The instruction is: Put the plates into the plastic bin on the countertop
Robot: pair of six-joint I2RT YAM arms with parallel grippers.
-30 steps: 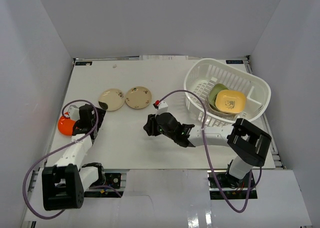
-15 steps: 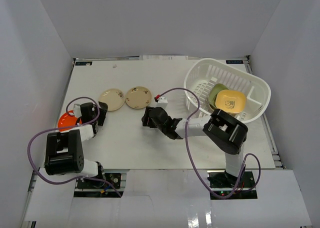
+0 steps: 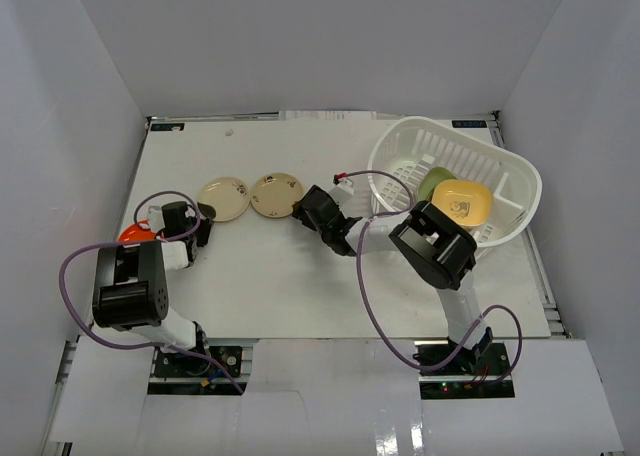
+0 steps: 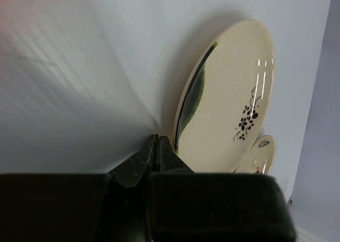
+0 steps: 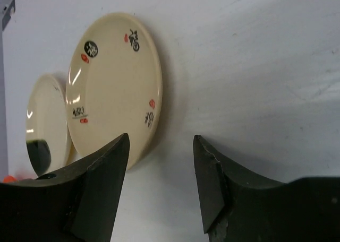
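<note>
On the white tabletop (image 3: 260, 276) my right pincer (image 5: 160, 141) stands open, empty; the tan round plate (image 5: 114, 83) lies just ahead, leftward

Plain white walls (image 3: 330, 46) rise beyond the jaws and to either side — evenly lit, softly shadowed.

No word, brand or number can be read in any view. Tan plate (image 5: 114, 88): small black and red marks scattered over its face, possibly brush characters and seal stamps, too small and oblique to decipher. Cream plate (image 4: 228, 98): a dark floral sprig near one edge, ornament only, no lettering. Yellow plate (image 3: 462, 202), lying in the plastic bin (image 3: 455, 131): a faint centre print, too small in the top view to make out
</note>
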